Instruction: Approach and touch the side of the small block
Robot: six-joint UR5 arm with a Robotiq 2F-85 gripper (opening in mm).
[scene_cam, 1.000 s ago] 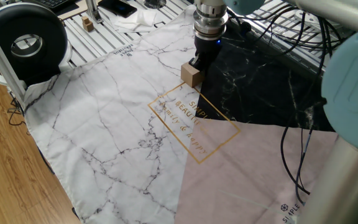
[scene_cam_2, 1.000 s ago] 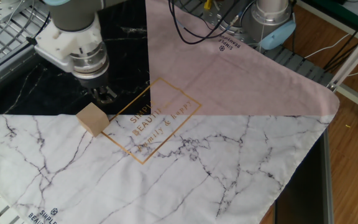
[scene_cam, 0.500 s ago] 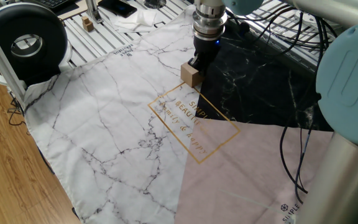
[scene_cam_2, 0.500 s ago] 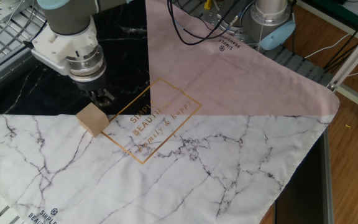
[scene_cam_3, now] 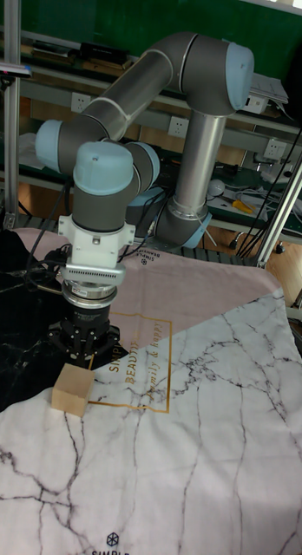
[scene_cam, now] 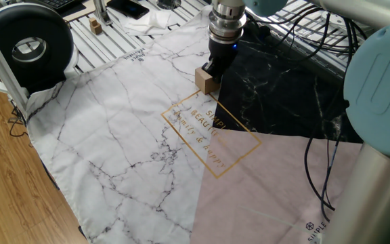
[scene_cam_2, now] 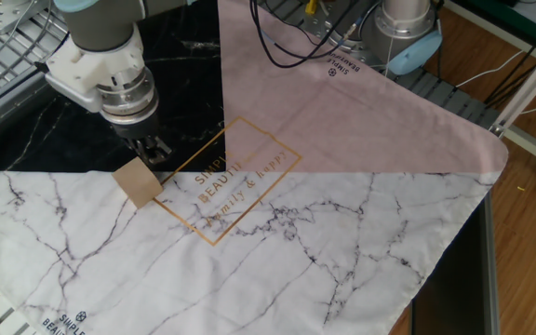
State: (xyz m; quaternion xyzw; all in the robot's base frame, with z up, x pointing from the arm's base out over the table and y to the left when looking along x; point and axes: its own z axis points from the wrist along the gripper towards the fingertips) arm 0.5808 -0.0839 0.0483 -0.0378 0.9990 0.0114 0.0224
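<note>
A: Compared with a second ago, we see the small block [scene_cam: 206, 80] sitting a little farther left and farther from us in the one fixed view, and the gripper [scene_cam: 212, 68] has shifted with it. In the other fixed view the small block [scene_cam_2: 138, 180] has turned slightly and slid along the cloth.

B: So we judge contact is made. The fingertips [scene_cam_2: 155, 149] sit right against the cube's side, and the cube has been nudged. That means the touch looks done, or even overdone, since the block moves.

A: Where do we place it now?

B: On the white marble part of the printed cloth [scene_cam: 120, 129], just at the edge of the black marble panel and beside the corner of the gold frame [scene_cam_2: 231, 180]. In the tall fixed view the small block [scene_cam_3: 71, 388] lies just near-left of the gripper [scene_cam_3: 86, 349].

A: And the fingers?

B: They look drawn close together and grip nothing, though we cannot tell the exact gap; the cube lies outside them, against their flank.

A: Any writing?

B: Inside the gold frame we read "SIMPLE BEAUTIFUL", then a script line, roughly "family & happy". A small "SIMPLE" mark repeats at the cloth's corners. A tiny tan block [scene_cam: 95, 26] stands far off to the left.
</note>
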